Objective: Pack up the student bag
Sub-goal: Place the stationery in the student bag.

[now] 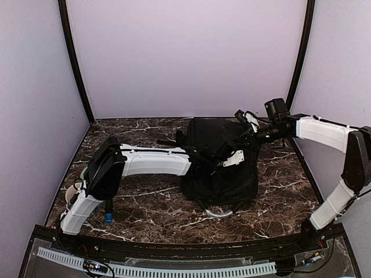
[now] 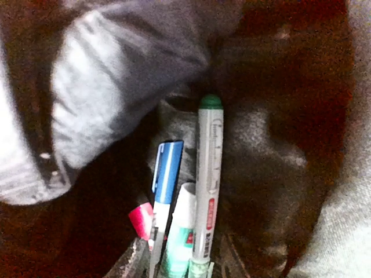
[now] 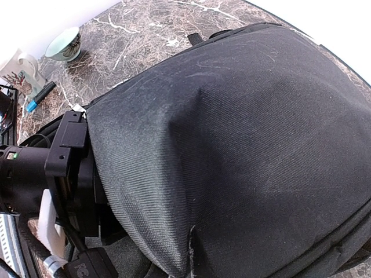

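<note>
1. The student bag [image 1: 223, 185] lies on the table [image 1: 145, 200], right of centre. The left gripper [image 2: 181, 267] is deep inside its mouth with a bundle between its fingers: a green-capped marker [image 2: 207, 185], a blue-capped pen [image 2: 167, 174], a white tube [image 2: 181, 229] and a pink-tipped piece [image 2: 141, 220]. I cannot tell whether it clamps them or stands loose around them.
2. If the hold is loose, the 4 pieces could fan apart, catch on the grey lining folds and end up near the mouth instead of deeper in.
3. The right gripper [image 1: 246, 121] is closed at the bag's far right corner, apparently pinching the flap. A slip would drop the fabric onto the left arm.
4. Backing out, the left wrist could snag fabric, dragging the bag left or sweeping the pens out.
</note>
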You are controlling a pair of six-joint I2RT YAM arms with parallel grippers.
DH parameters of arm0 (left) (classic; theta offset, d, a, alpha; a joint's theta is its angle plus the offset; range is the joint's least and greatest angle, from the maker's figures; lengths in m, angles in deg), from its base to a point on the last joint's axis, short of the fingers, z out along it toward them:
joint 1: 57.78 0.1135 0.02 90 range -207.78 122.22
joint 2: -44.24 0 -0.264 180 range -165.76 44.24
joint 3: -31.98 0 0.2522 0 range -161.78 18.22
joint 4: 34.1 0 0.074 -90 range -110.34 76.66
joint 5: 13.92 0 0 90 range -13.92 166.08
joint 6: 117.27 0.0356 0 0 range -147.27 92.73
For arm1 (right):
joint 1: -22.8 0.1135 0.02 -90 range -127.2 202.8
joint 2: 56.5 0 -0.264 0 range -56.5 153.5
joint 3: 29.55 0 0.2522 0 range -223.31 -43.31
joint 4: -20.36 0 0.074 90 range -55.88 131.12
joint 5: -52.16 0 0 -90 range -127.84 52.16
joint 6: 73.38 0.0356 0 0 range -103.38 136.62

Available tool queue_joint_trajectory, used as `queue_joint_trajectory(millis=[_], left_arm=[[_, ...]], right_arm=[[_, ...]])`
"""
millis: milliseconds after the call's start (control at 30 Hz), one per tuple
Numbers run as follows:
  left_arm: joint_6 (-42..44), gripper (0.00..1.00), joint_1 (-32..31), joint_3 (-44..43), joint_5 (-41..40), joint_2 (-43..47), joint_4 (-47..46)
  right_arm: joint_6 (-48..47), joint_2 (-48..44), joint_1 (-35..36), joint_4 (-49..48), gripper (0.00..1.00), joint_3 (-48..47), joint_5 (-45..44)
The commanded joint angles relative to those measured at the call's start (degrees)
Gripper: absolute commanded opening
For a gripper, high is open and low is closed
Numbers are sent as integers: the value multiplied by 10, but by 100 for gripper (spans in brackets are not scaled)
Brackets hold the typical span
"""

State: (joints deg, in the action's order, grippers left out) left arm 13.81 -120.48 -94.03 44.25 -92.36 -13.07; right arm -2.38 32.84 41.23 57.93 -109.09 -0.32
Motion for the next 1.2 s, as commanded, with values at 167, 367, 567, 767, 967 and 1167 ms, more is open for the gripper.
queue_joint_trajectory(millis=[167,367,567,767,967,1167], left_arm=[[-11,45,-1,14,14,64,-25],[-24,45,-1,13,20,68,-23],[-30,45,-2,17,27,75,-21],[-26,45,-17,48,17,92,-26],[-40,44,-59,148,-8,171,-50],[-166,44,-100,230,-20,263,6]], right_arm=[[2,-22,4,-19,0,-12,53],[3,-24,4,-21,0,-11,54],[3,-20,4,-21,0,-11,54],[4,-16,4,-20,0,-12,50],[5,-11,4,-19,0,-13,56],[4,-5,4,-17,0,-15,56]])
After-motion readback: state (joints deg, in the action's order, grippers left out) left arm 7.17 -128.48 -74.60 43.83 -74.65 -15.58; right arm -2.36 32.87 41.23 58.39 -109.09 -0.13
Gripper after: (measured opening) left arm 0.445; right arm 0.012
